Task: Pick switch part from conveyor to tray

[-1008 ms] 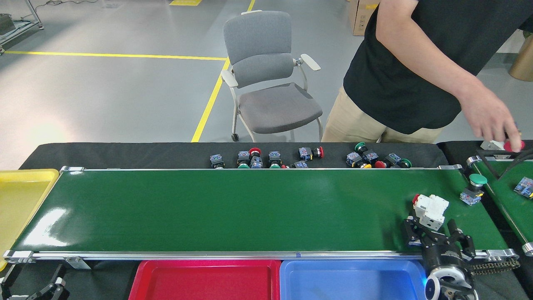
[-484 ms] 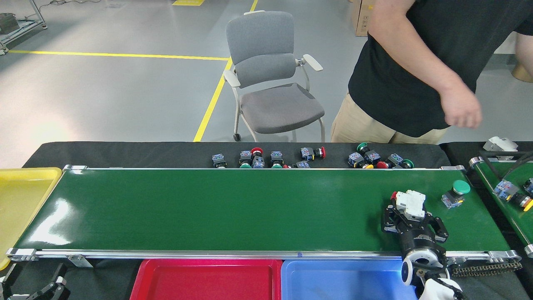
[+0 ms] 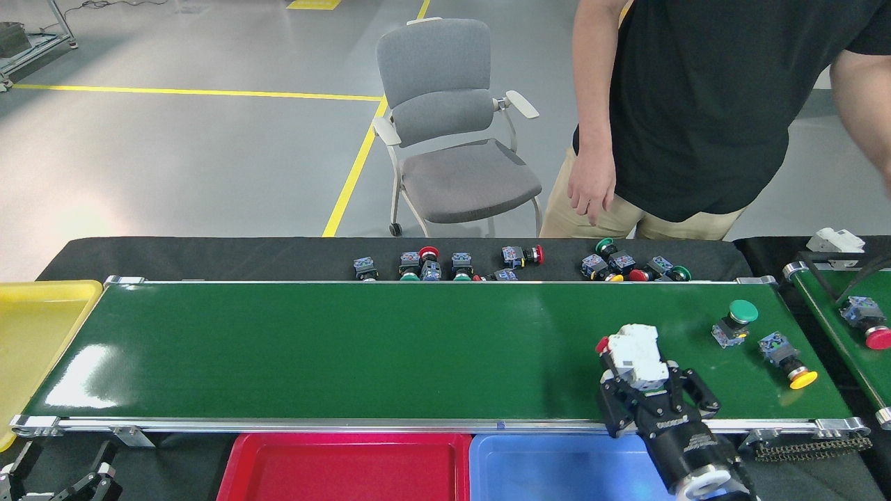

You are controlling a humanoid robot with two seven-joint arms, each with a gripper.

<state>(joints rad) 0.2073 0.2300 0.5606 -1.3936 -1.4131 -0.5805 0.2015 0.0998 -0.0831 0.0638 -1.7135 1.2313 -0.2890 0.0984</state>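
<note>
Switch part (image 3: 632, 356), white with a red tab, sits clamped in the right gripper (image 3: 644, 379) jaws, over the conveyor (image 3: 348, 348) near its front rail, just behind the blue tray (image 3: 557, 466). Blue tray shows nothing inside; same for the red tray (image 3: 348, 466) beside it and the yellow tray (image 3: 35, 334) at the belt's left end. Left gripper (image 3: 62, 480) is low at the bottom-left corner; cannot tell how its jaws stand. Green button (image 3: 734, 321) and yellow button (image 3: 786, 358) lie on the belt, right of the held part.
</note>
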